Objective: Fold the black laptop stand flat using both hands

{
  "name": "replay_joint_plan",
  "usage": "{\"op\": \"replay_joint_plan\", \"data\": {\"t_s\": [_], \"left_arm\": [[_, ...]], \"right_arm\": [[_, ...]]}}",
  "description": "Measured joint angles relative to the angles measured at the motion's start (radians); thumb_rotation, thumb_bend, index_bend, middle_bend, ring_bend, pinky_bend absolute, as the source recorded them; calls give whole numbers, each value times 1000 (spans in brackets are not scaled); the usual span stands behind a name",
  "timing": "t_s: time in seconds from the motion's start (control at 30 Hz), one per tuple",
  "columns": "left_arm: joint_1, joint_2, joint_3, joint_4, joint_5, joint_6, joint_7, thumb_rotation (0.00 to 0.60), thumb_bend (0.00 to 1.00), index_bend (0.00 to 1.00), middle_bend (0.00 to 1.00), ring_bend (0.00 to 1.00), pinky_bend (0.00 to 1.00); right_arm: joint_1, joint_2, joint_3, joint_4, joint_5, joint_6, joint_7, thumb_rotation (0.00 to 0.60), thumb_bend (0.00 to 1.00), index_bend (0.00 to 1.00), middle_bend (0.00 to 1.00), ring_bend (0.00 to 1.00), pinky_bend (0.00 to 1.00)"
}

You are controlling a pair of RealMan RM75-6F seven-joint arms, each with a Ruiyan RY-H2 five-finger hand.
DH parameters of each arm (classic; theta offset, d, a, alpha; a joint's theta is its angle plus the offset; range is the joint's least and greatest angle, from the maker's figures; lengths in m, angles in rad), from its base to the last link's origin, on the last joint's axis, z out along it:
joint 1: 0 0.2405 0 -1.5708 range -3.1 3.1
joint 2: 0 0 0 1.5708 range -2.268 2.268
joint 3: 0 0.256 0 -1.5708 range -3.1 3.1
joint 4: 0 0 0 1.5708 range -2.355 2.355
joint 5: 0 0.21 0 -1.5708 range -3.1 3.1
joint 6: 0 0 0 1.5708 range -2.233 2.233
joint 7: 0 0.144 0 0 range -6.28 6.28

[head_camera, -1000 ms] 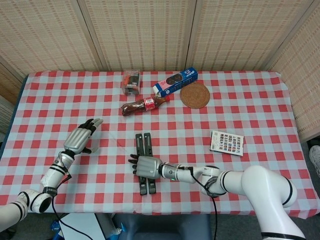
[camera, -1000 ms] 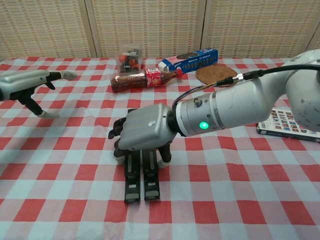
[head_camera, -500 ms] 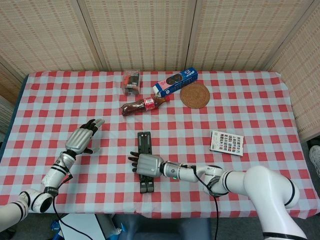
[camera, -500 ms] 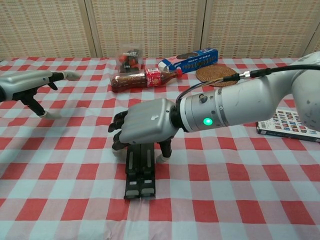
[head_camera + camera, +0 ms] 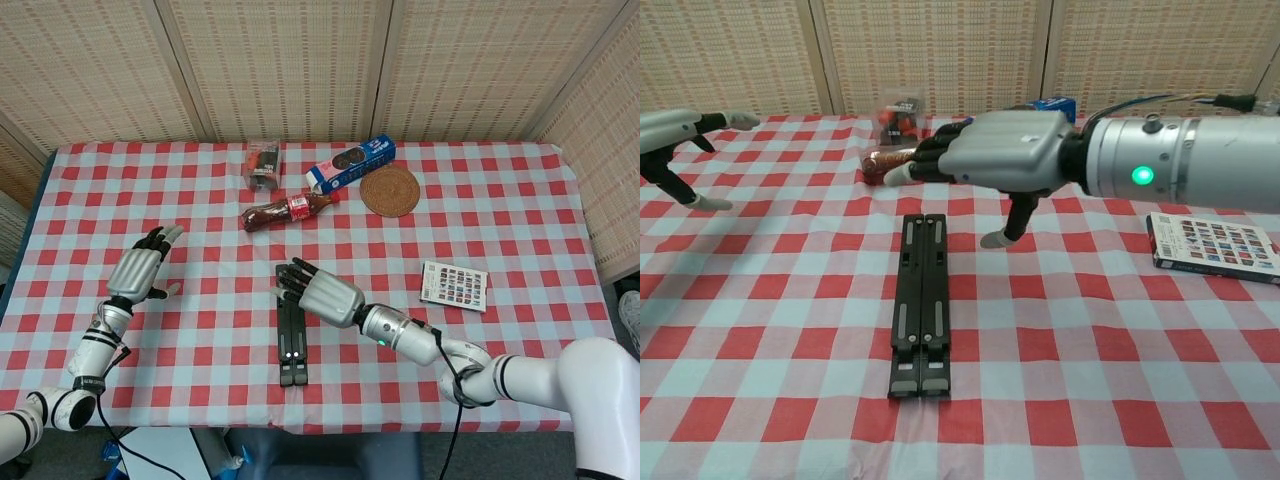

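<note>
1. Now the right hand (image 5: 327, 292) is hovering above the far end of the stand (image 5: 291, 335), fingers spread and holding nothing, thumb pointing down in the chest view; it is not touching the stand.
2. Its forearm is reaching in from the near right, crossing over bare cloth between the stand and the card box (image 5: 454, 285).
3. The stand (image 5: 921, 305) is lying flat and folded on the table (image 5: 520, 200), its two black bars side by side and touching, running lengthwise away from the robot, near the front edge at the middle.
4. Open cloth is lying on both sides of the stand; the near end is sitting close to the table's front edge.
5. The left hand (image 5: 139, 270) is hanging well to the left of the stand, fingers extended and apart, holding nothing; in the chest view it is showing only at the left border (image 5: 675, 135).
6. Farther back, well apart from the stand, a cola bottle (image 5: 285, 211) is lying on its side, with a small clear box (image 5: 262, 164) behind it, a blue carton (image 5: 350, 164) beside that, and a round woven coaster (image 5: 390, 190) just right of the carton.
</note>
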Motion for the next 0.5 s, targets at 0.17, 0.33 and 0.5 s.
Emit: {"op": "replay_joint_plan", "data": {"t_s": [0.17, 0.33, 0.5], "left_arm": [[44, 51, -14, -72, -51, 50, 63, 600, 227, 0, 0, 0, 181], [98, 97, -13, -144, -72, 125, 105, 600, 227, 0, 0, 0, 181], [172, 148, 6, -243, -79, 217, 150, 600, 227, 0, 0, 0, 181]], "right_arm": [[-132, 96, 6, -120, 66, 153, -65, 600, 296, 94, 206, 41, 41], [-273, 179, -9, -213, 106, 308, -97, 600, 296, 113, 219, 59, 65], [-421, 259, -43, -282, 123, 454, -93, 600, 296, 132, 219, 59, 65]]}}
